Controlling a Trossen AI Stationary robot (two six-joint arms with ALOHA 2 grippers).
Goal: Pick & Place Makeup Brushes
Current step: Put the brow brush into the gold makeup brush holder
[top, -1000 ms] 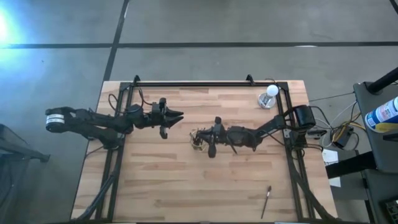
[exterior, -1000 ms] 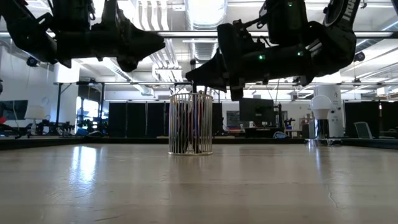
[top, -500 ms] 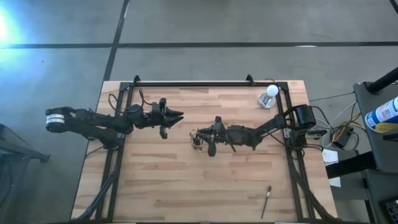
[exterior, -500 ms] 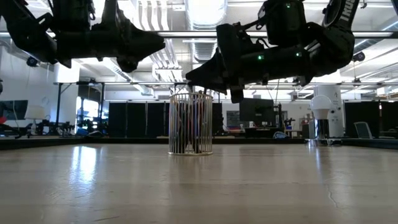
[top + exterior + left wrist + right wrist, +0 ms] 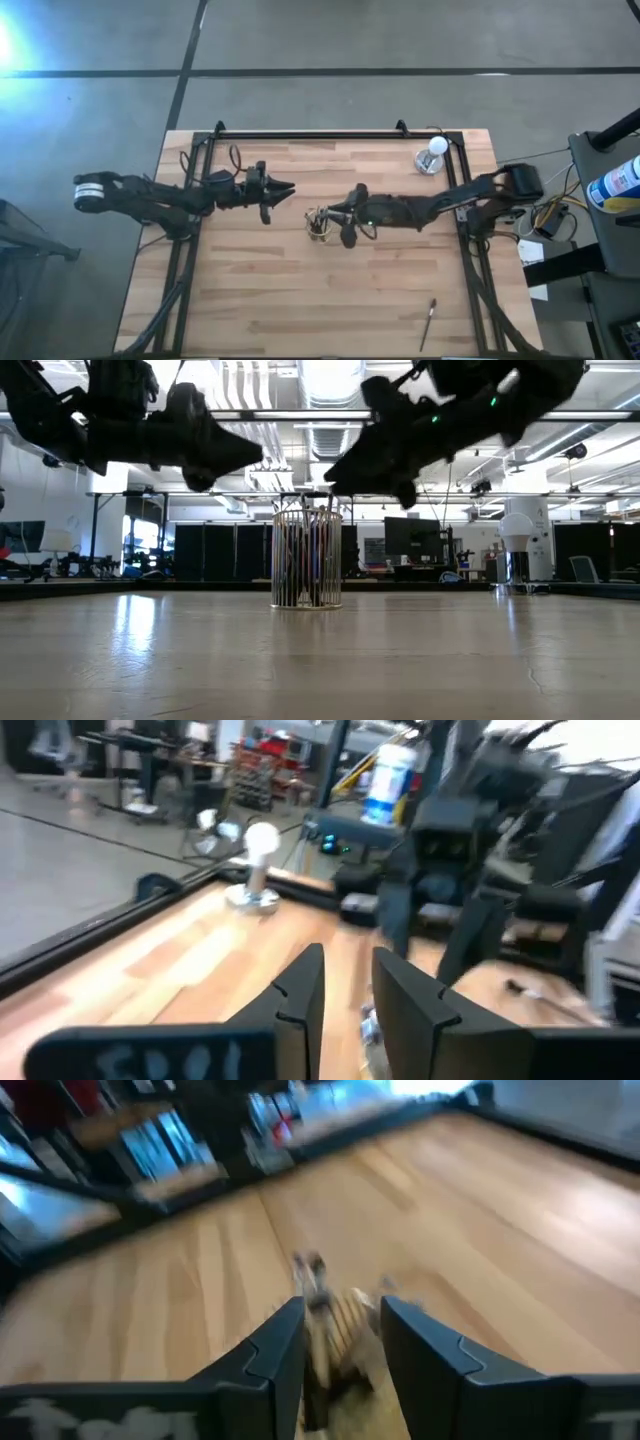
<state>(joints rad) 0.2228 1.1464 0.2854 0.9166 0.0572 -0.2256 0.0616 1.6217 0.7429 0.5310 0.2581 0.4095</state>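
Wooden table (image 5: 300, 300) in a big workshop hall.
The right gripper (image 5: 330, 213) hangs open and empty just above the wire holder (image 5: 306, 557) with the makeup brushes (image 5: 312, 560); one brush (image 5: 428, 322) lies well apart in front of it. The left gripper (image 5: 287, 186) waits nearby, slightly open, holding nothing.

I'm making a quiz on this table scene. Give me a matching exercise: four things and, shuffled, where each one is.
Things:
1. wire cup
2. loose brush
3. white round-topped object
4. left gripper

Places:
A. far right corner of the table
B. near the table's middle, right gripper above it
C. near edge, right side, lying flat
D. in the air, left of the middle

Pairs: 1-B, 2-C, 3-A, 4-D
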